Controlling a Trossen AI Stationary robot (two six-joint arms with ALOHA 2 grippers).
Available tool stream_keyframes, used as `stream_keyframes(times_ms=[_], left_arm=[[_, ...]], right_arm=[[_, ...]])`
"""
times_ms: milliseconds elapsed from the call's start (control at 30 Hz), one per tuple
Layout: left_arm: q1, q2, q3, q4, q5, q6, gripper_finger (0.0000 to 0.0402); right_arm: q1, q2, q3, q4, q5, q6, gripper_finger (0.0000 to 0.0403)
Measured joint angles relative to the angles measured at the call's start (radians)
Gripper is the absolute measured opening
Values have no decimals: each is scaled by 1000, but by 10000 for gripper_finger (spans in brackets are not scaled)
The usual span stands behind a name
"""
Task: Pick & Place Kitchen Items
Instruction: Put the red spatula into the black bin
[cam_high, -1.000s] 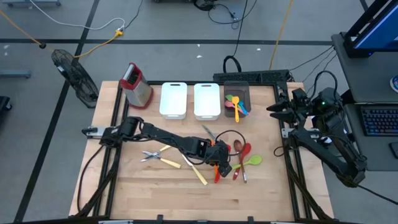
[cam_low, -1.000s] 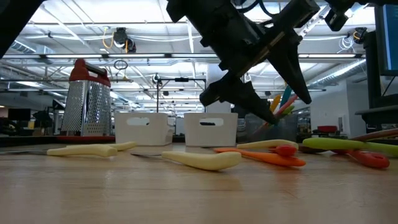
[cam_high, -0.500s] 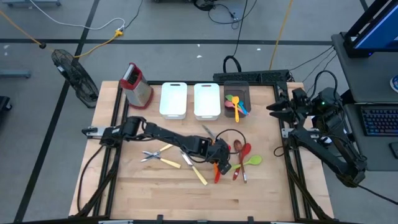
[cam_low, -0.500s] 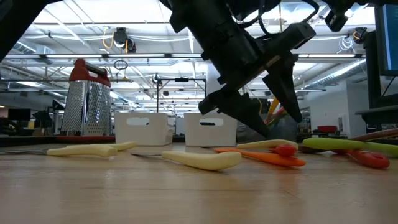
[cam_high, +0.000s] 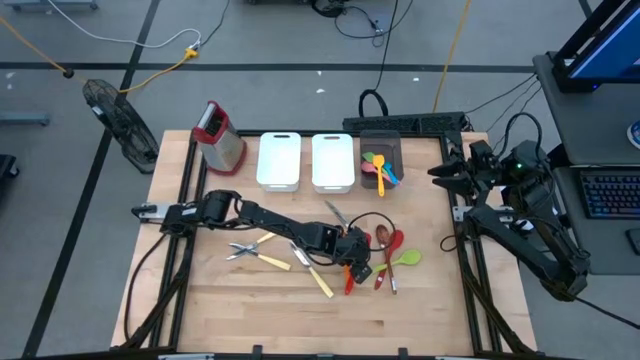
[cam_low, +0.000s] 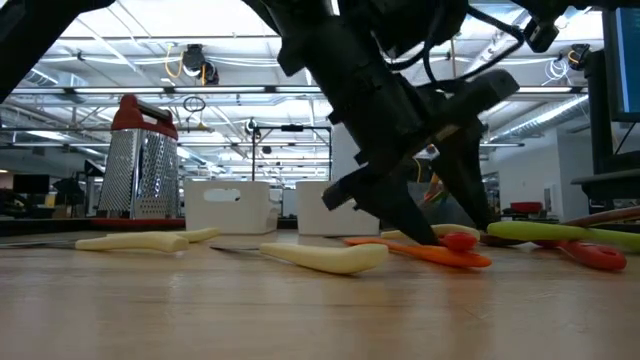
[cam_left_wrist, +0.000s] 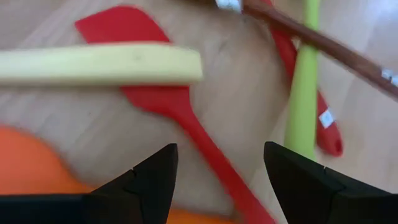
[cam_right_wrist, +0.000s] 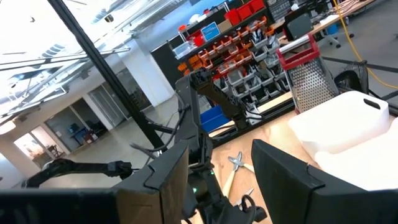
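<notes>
Your left pincer (cam_left_wrist: 214, 180), spread, straddles the red spatula (cam_left_wrist: 168, 93); few utensils binned (cam_high: 380, 167), most on the desk (cam_high: 250, 300).

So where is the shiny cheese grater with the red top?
From above, the grater stands at the table's far left corner, beside the two white bins.

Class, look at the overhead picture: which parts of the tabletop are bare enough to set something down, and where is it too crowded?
Free: the front strip of the table, below the yellow-handled utensils, and the right side beside the green spoon. Crowded: the middle, where the left gripper hangs open over the red spatula, and the back row of grater, white bins and dark bin.
</notes>
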Motion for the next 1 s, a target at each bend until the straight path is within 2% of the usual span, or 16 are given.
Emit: stream_keyframes(times_ms=[267, 500, 633, 1000], left_arm=[[0, 31, 5, -51, -1, -5, 241], [1, 42, 3, -56, -45, 11, 182], [1, 42, 2, -53, -69, 32, 162], [1, 43, 1, -50, -134, 47, 158]], right_arm=[[0, 0, 0, -8, 0, 0, 169], [0, 0, 0, -8, 0, 0, 169], [0, 0, 0, -8, 0, 0, 169], [0, 0, 0, -8, 1, 0, 169]])
